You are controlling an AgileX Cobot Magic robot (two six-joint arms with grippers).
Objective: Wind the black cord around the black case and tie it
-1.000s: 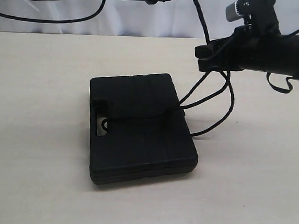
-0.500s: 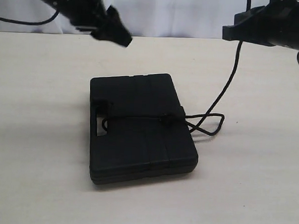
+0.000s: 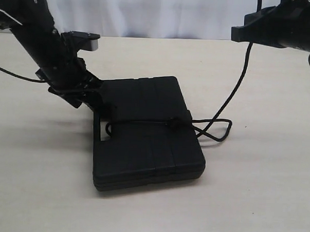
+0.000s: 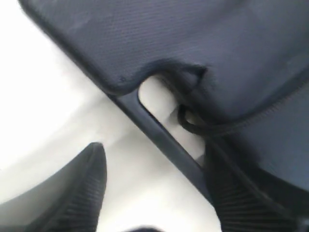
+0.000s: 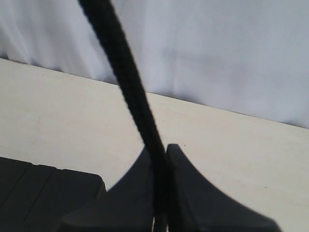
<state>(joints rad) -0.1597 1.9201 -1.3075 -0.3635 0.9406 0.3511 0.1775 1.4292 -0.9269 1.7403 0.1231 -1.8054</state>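
Left gripper (image 3: 96, 100), jaws spread wide and holding nothing. Half a second earlier it hung high over the far left of the table (image 3: 254, 192); it now stands low at the handle corner of the black case (image 3: 143, 141). In the left wrist view one ribbed finger (image 4: 84, 188) lies over bare table and the other over the case side, with the slim handle bar running between them.

Right gripper (image 3: 240, 33), raised at upper right where it was half a second ago, jaws pinched together on the black cord (image 3: 233, 93). The right wrist view shows the thick braided strand (image 5: 130, 87) rising from between the two closed tips.

The case is a flat matte rectangle with rounded corners and moulded ribs. It lies flat near the table's middle, unmoved. Its long axis runs from far to near, drifting rightward in the exterior view, and its cut-out handle is on the left edge.

The cord leaves the handle slot and crosses the lid along the short axis. It bears a small knot (image 3: 173, 124) near the right edge, loops on the table just beside it, then climbs to the right gripper.
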